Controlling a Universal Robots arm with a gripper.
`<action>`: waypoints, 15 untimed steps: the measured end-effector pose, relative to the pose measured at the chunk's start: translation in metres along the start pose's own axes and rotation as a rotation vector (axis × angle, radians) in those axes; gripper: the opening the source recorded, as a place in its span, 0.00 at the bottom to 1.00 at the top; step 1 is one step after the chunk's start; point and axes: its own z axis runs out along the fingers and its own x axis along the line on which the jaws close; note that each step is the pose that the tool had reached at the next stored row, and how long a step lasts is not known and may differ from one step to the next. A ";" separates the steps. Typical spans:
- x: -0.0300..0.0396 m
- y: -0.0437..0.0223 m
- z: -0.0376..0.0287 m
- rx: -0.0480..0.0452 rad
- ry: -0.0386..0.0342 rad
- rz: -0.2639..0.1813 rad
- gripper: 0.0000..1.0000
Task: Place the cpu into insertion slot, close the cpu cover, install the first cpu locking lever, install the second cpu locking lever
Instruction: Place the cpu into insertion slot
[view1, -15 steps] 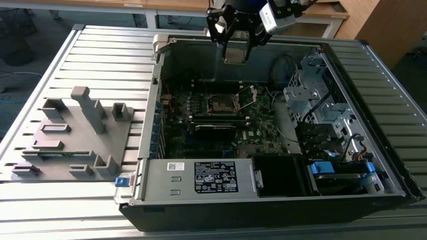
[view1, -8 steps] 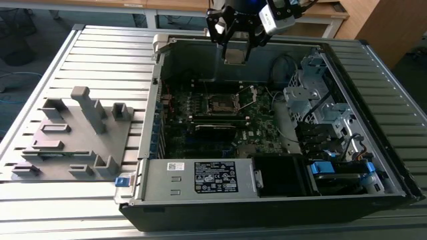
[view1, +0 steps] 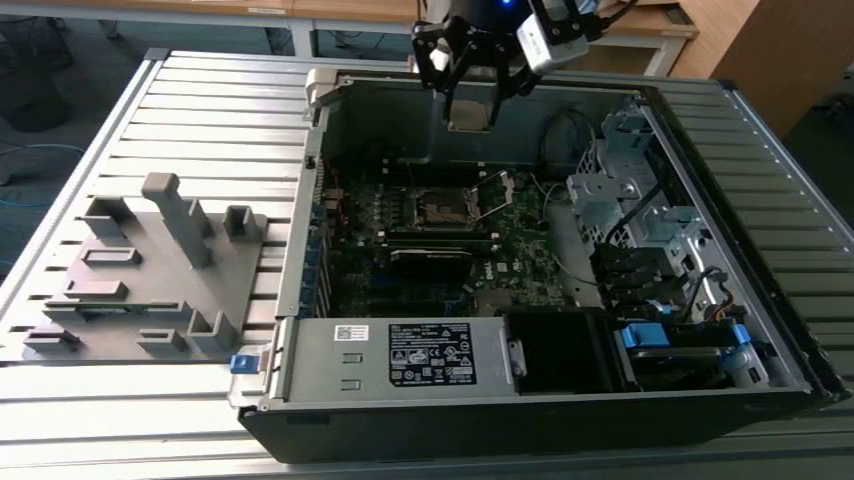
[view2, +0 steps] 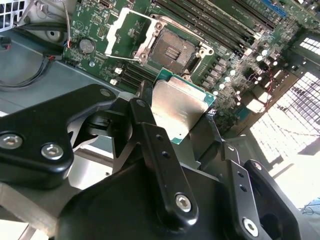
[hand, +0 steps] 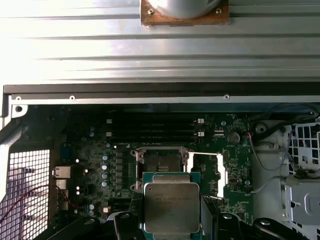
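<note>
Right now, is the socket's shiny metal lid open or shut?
Open. The cpu cover stands flipped up beside the insertion slot, whose dark centre lies bare. The claw holds the cpu.

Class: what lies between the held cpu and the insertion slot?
Nothing. In the exterior view the cpu, gripped in the jaws, hangs above the insertion slot with only open air between them; the cpu cover stands swung aside.

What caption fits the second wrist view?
Gripper holds the cpu apart from the empty insertion slot, cpu cover flipped open.
</note>
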 end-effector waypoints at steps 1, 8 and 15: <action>0.0000 0.0000 0.0006 0.0000 0.0000 0.000 0.54; 0.0000 -0.0002 0.0019 -0.0001 0.0001 0.000 0.54; 0.0000 -0.0005 0.0053 -0.0001 0.0001 0.000 0.54</action>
